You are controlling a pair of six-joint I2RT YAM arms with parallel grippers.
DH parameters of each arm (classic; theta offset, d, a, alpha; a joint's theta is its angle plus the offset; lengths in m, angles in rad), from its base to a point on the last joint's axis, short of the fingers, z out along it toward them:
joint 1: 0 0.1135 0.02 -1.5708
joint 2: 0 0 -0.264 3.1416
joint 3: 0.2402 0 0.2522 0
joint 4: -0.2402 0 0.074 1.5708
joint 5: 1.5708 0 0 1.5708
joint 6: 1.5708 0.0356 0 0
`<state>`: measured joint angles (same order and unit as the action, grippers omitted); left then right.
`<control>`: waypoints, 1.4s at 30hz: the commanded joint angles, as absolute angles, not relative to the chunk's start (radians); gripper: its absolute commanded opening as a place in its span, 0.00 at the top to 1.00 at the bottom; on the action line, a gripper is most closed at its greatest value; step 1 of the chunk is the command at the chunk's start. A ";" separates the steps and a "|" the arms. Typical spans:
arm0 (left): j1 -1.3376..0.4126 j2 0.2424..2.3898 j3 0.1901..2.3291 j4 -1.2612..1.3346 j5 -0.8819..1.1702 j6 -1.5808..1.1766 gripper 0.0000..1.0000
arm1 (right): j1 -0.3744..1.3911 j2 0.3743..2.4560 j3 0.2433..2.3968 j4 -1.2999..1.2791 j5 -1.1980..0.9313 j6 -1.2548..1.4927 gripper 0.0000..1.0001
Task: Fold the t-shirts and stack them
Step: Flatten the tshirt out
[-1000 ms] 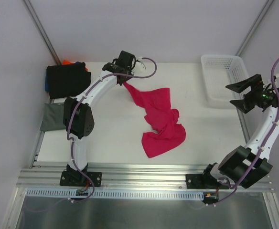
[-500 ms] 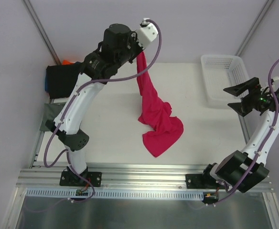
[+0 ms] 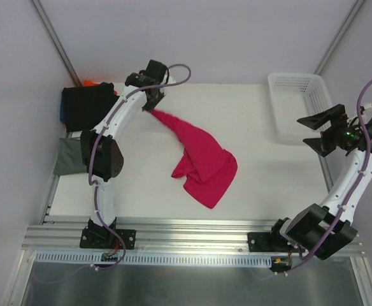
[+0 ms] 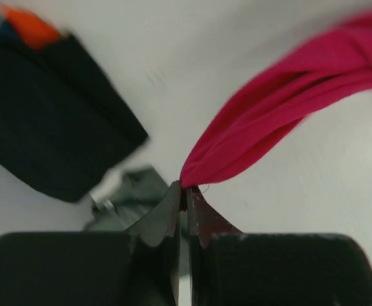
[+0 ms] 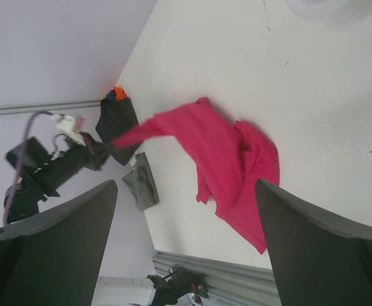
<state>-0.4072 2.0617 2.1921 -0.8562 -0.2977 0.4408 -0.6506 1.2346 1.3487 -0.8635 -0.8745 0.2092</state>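
Clamps shut with the left gripper [image 4: 185, 189] on a drawn-out corner of the bright crimson-pink cloth t-shirt [image 3: 202, 162], likely to drag its crumpled bulk flat on the white table [image 3: 269, 178]. Stretches that corner toward the folded black t-shirt [image 3: 87, 105] at far left. Hangs the right gripper [image 3: 308, 131] wide open and empty by the white plastic mesh basket [image 3: 270, 95], probably to stay clear.

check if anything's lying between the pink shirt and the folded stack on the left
Nothing visible does. The left gripper is shut on a corner of the pink shirt, and only bare white table lies between it and the folded stack. Only the left arm itself reaches over that stretch.
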 commanded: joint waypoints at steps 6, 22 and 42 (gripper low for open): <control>-0.815 1.845 2.471 -1.031 -0.242 0.406 1.00 | -0.650 1.126 1.263 -0.836 -0.911 0.224 0.06; -0.718 2.164 2.458 -0.435 -0.443 0.685 1.00 | -0.650 1.075 1.278 -0.844 -0.934 0.238 0.06; -0.725 1.455 1.985 -0.644 -0.403 0.477 1.00 | -0.623 1.157 1.278 -0.778 -0.945 0.275 0.06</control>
<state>-0.6804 1.5990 2.0693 -0.6308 -0.3492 0.4564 -0.6426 1.1313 1.2358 -0.8337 -0.9066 0.2443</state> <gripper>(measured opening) 0.017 0.939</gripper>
